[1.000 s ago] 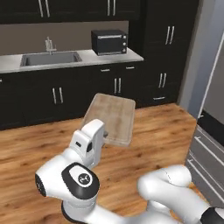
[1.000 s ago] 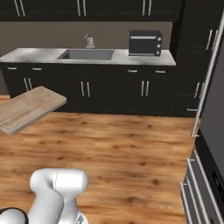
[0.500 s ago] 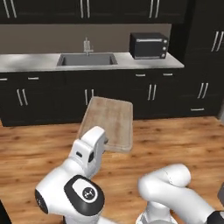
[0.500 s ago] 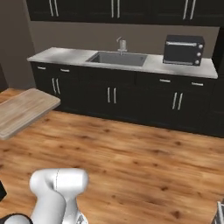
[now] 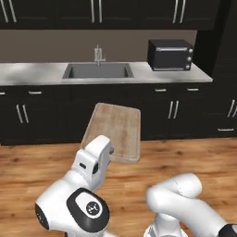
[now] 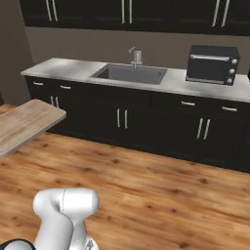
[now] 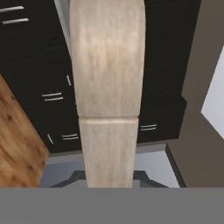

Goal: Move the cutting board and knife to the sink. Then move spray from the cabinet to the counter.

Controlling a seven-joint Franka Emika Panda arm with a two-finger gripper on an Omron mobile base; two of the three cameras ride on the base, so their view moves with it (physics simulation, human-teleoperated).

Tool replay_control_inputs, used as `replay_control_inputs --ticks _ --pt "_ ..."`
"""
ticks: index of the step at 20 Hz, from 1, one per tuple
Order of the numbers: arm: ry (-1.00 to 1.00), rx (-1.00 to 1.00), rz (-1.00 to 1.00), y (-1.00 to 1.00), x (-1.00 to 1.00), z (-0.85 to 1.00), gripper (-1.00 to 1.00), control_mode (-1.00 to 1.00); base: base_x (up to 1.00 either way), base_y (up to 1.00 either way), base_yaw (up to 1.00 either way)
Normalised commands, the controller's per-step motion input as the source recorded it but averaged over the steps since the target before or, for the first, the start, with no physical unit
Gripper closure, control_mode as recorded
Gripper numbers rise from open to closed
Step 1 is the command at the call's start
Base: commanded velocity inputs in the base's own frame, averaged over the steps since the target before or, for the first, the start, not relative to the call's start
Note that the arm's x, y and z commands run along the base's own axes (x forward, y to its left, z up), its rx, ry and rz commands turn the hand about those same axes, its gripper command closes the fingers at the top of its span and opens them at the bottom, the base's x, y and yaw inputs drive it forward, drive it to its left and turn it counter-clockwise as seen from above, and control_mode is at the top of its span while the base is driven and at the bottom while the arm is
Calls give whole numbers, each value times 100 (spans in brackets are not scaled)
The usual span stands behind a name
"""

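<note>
The cutting board [image 5: 114,131], light-brown wood with rounded corners, hangs in the air in front of the arm, with my gripper [image 5: 109,154] shut on its near edge. The right base view has the cutting board [image 6: 24,124] at the left edge, above the wooden floor. Seen from the hand, the cutting board [image 7: 107,87] runs edge-on up the middle and hides the fingertips. Ahead lies the sink [image 5: 97,71], a dark-grey basin with a silver faucet [image 5: 97,54], set in the pale counter [image 5: 32,73]. The knife and the spray are out of view.
A black toaster oven [image 5: 170,54] stands on the counter right of the sink [image 6: 130,73]. Dark lower cabinet fronts [image 6: 122,117] run under the counter [image 6: 53,67], dark upper cabinets [image 5: 97,11] above. Wooden floor [image 6: 161,185] lies between the base and the cabinets.
The base has driven and turned, so the whole scene shifted: sink and counter now lie nearer and more central. The cutting board stays in the shut gripper, unchanged against the arm.
</note>
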Motion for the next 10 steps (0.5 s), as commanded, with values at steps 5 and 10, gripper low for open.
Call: replay_control_inputs --ticks 5,10 --pt "0 0 0 0 0 0 100 100 94 0 0" --pt "0 0 0 0 0 0 100 100 94 4 0"
